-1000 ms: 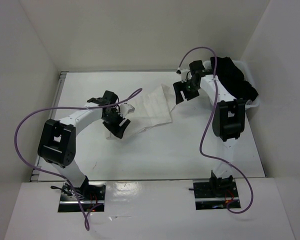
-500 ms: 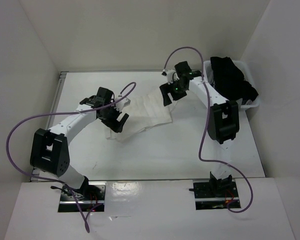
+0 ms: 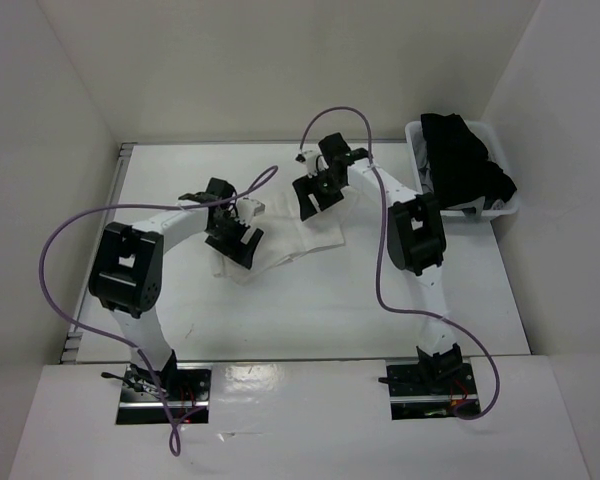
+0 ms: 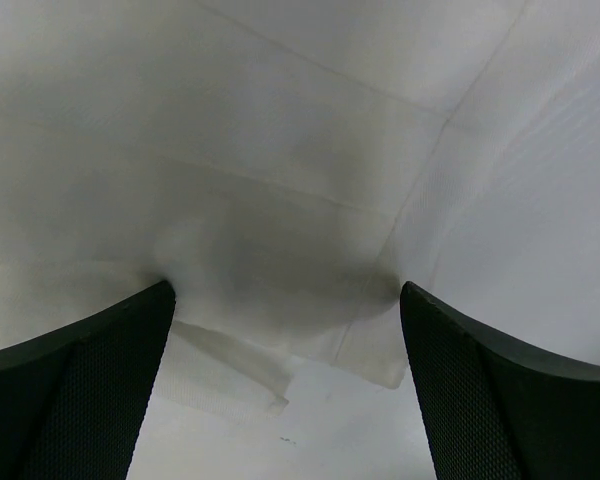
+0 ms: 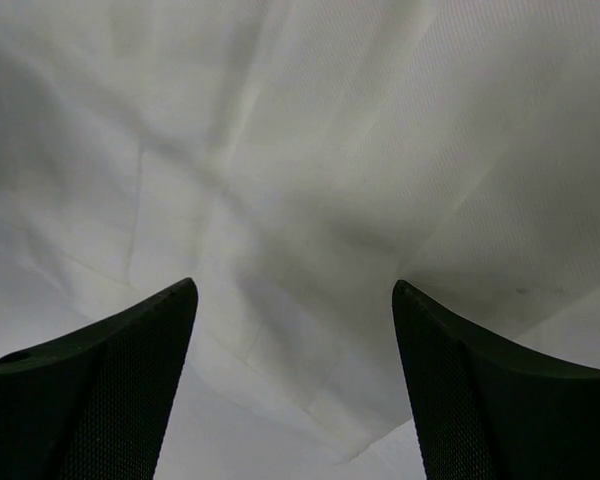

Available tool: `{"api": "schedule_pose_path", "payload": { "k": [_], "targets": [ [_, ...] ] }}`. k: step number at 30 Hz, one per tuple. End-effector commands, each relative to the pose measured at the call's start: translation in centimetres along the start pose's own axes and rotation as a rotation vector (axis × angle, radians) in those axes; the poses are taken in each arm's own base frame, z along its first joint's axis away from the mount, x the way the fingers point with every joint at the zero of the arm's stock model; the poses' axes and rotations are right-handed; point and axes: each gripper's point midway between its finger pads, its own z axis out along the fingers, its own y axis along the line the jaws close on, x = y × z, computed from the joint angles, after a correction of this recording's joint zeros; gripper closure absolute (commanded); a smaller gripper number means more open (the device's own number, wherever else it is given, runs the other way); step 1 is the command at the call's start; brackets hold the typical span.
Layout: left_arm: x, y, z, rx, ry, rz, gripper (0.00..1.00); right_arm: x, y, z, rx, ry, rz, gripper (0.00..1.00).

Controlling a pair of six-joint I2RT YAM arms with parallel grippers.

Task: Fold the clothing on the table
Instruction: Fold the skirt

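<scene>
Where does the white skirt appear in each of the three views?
Top external: skirt at the centre of the table, beneath the left gripper and right gripper.
Left wrist: skirt fills most of the picture; its edge lies low, between the fingers.
Right wrist: skirt fills nearly everything.
Shared landmark: the skirt's edge against bare table.

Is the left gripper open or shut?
Open: the left gripper has its fingers wide apart at the skirt, pinching nothing.

The white skirt (image 3: 298,235) lies flat but rumpled on the white table (image 3: 310,310), around the middle and slightly towards the far edge. Its thin fabric is creased, with layers overlapping and a doubled-over edge at its near-left end.
</scene>
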Motion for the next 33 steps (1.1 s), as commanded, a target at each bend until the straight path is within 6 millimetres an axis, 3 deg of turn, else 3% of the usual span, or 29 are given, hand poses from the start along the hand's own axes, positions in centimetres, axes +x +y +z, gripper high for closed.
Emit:
{"api": "schedule_pose_path", "payload": {
  "k": [1,6,16,22,26,30,32,33],
  "targets": [
    [-2.3,0.2,0.7,0.021,-0.048,0.008,0.01,-1.2,-0.6,0.1,0.019,-0.033,0.008,0.17],
    [-1.5,0.1,1.3,0.052,-0.012,-0.016,0.01,1.0,-1.7,1.4,0.066,0.018,0.036,0.17],
    [2.6,-3.1,1.6,0.134,0.143,0.048,0.01,2.9,-5.0,1.8,0.261,0.085,0.037,0.16],
    [3.9,-4.6,2.3,0.138,0.201,0.099,0.01,3.2,-5.0,0.1,0.406,0.093,-0.019,0.15],
    [4.2,-6.9,2.5,0.177,0.227,0.147,0.01,3.6,-4.6,-0.7,0.457,0.108,-0.063,0.15],
    [4.8,-8.3,2.2,0.193,0.255,0.187,0.01,6.1,-3.7,-0.5,0.475,0.186,-0.095,0.14],
    [5.0,-8.9,2.2,0.202,0.268,0.213,0.01,6.1,-3.3,-1.5,0.476,0.178,-0.105,0.14],
    [5.1,-9.0,1.9,0.204,0.271,0.221,0.01,7.2,-3.3,-1.6,0.471,0.208,-0.113,0.14]
  ]
}}
